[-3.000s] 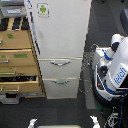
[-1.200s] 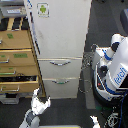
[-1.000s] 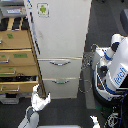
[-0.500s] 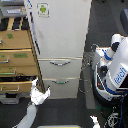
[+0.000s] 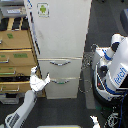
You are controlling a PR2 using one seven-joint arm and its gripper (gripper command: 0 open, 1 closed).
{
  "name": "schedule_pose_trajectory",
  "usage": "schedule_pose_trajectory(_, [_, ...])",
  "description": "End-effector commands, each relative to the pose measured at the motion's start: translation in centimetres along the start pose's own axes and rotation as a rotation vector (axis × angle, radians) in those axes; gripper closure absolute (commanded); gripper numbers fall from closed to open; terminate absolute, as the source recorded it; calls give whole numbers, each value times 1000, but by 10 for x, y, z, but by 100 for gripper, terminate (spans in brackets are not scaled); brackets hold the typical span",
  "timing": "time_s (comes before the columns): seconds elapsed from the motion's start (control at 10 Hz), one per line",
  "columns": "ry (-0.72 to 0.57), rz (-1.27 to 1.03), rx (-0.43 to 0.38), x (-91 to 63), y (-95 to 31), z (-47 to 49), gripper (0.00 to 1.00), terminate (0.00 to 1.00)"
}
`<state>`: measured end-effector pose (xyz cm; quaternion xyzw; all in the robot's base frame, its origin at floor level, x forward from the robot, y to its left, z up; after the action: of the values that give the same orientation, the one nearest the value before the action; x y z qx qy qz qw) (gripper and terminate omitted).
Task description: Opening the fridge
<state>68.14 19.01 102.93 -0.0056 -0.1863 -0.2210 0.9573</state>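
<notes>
While its large upper door sits flush and closed, the fridge stands tall and white in the middle of the exterior view, reaching from the top edge down toward the dark floor. A sticker with a green figure marks the upper door near its top corner on the view's left. Below that door come two drawers, each with a curved handle: the upper drawer handle and the lower drawer handle. Both drawers look shut, their fronts level with the door above.

At the fridge's edge on the view's left, level with the lower drawer, the gripper hangs at the end of a pale arm that rises from the bottom corner. Its white fingers appear spread a little, one tip pointing toward the fridge's corner, and nothing is visibly held; whether a tip touches the fridge is too blurred to tell.

Just beside the fridge on the view's left stands a tan wooden cabinet, one of whose lower drawers is pulled out toward the arm, narrowing the room there. On the view's right a strip of bare floor separates the fridge from a white-and-blue robot body, with pale cables looping between them. In front of the fridge the floor lies open.
</notes>
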Motion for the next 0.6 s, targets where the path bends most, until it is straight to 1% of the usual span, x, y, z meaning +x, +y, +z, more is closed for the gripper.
schedule_pose_trajectory(0.1, [124,201,64,139,100,35,0,0])
schedule_pose_trajectory(0.3, [125,191,34,146,115,31,0,0])
schedule_pose_trajectory(0.4, [148,195,54,147,129,25,0,0])
schedule_pose_trajectory(0.6, [168,224,54,145,157,16,0,0])
